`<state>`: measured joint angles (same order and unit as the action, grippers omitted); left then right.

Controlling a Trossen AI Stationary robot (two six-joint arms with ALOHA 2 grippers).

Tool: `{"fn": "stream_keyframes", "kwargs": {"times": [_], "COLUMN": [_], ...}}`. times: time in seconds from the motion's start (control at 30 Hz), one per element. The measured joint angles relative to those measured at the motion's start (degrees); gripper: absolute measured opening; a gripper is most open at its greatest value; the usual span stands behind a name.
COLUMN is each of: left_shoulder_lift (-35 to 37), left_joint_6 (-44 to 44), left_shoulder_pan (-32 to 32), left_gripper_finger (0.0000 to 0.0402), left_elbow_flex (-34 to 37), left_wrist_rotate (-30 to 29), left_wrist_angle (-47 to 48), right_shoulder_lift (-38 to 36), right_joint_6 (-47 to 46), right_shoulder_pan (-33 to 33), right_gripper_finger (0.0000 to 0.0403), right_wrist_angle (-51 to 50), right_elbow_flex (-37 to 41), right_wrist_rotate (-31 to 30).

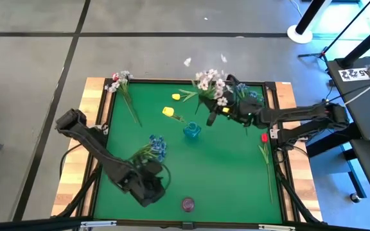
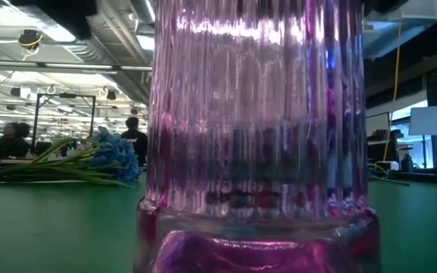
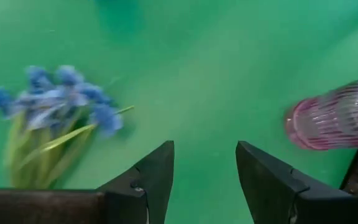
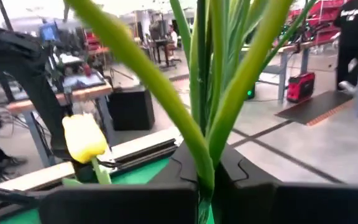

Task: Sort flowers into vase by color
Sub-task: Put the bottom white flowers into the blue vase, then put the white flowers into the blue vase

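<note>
A green table mat is spreading beneath two dark arms, the left reaching in from nine o'clock, the right from three o'clock. The right gripper is hovering near the mat's twelve o'clock edge, its fingers clamped on the green stems of a white-and-pink spray, the blossoms pointing toward twelve o'clock. The left gripper is hanging low near seven o'clock, its two dark fingers standing apart over bare mat and holding nothing. Just beside it, toward twelve o'clock, one blue cluster is lying flat on the mat; a second blue cluster is showing beside the right arm at one o'clock. One more white spray is lying at the eleven o'clock corner, its stem running inward. Two yellow buds are showing near twelve o'clock, one lying closer to the edge, the other just inside it, leaning out of the blue vase. One red bud is lying at three o'clock, its stem trailing toward five o'clock. Two vases are standing upright: one blue vase at the centre, and one pink ribbed vase at six o'clock, near the left gripper.
</note>
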<state>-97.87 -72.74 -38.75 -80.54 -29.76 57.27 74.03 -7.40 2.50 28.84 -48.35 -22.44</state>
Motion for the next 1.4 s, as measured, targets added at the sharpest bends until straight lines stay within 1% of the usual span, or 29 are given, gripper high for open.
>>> {"fn": "stream_keyframes", "kwargs": {"times": [0.07, 0.13, 0.2, 0.27, 0.33, 0.43, 0.53, 0.6, 0.7, 0.77, 0.83, 0.93, 1.03, 1.13, 1.2, 1.3, 1.4], "left_shoulder_lift": [2.5, 4.8, 7.3, 9.8, 12.4, 17.9, 25.1, 30.9, 38.7, 42.8, 45.3, 45.2, 41.3, 36.6, 33.6, 29.2, 25.3], "left_joint_6": [-2.7, -5.1, -7.7, -10.7, -12.5, -12.6, -10.7, -8.2, -3.7, -1.8, 0.2, 5.5, 11.6, 15.0, 16.2, 16.5, 18.0], "left_shoulder_pan": [-0.9, -1.1, -0.7, 0.4, 1.9, 6.2, 13.6, 19.7, 29.7, 36.6, 43.7, 53.1, 61.9, 71.1, 76.6, 82.3, 84.9], "left_gripper_finger": [0.0167, 0.0167, 0.0167, 0.0167, 0.0167, 0.0167, 0.0167, 0.0167, 0.0167, 0.0172, 0.0180, 0.0189, 0.0189, 0.0186, 0.0186, 0.0185, 0.0185], "left_elbow_flex": [2.1, 4.2, 7.0, 10.3, 13.8, 18.6, 22.8, 25.8, 30.5, 33.6, 36.4, 39.3, 40.5, 40.5, 40.4, 40.4, 40.4], "left_wrist_rotate": [-0.1, 1.4, 4.2, 6.2, 7.2, 8.1, 6.7, 6.7, 6.5, 6.2, 6.0, 5.4, 4.2, 2.4, 1.5, 2.1, 1.8], "left_wrist_angle": [2.9, 4.1, 3.8, 3.3, 2.6, 4.9, 9.1, 9.7, 9.6, 8.7, 6.8, 2.0, -5.0, -10.5, -14.0, -18.0, -21.6], "right_shoulder_lift": [2.1, 4.2, 5.6, 6.8, 8.0, 8.8, 8.8, 8.2, 6.0, 4.0, 1.3, -3.2, -7.3, -10.9, -13.6, -17.9, -22.5], "right_joint_6": [-1.6, -2.7, -2.8, -2.8, -2.7, -2.6, -3.0, -3.1, -3.1, -3.3, -3.6, -4.5, -4.6, -6.3, -7.9, -11.5, -15.6], "right_shoulder_pan": [-0.1, -0.3, -0.6, -1.2, -1.8, -2.2, -2.2, -2.2, -2.2, -2.2, -2.2, -2.2, -2.2, -2.2, -2.2, -2.2, -2.3], "right_gripper_finger": [0.0011, 0.0012, 0.0010, 0.0007, 0.0008, 0.0021, 0.0051, 0.0080, 0.0130, 0.0164, 0.0196, 0.0235, 0.0264, 0.0281, 0.0285, 0.0286, 0.0286], "right_wrist_angle": [5.6, 8.7, 8.8, 8.5, 8.2, 5.1, 0.8, -1.2, -3.4, -7.8, -13.1, -20.7, -27.7, -35.0, -40.7, -47.8, -52.5], "right_elbow_flex": [2.5, 3.9, 4.0, 4.0, 4.0, 4.0, 4.0, 4.0, 3.1, 1.6, -0.2, -3.3, -5.6, -8.1, -9.4, -10.3, -9.2], "right_wrist_rotate": [0.5, 1.2, 2.9, 3.1, 3.2, 3.6, 3.6, 4.2, 5.6, 5.6, 5.6, 5.6, 5.6, 5.6, 5.6, 5.6, 5.6]}}
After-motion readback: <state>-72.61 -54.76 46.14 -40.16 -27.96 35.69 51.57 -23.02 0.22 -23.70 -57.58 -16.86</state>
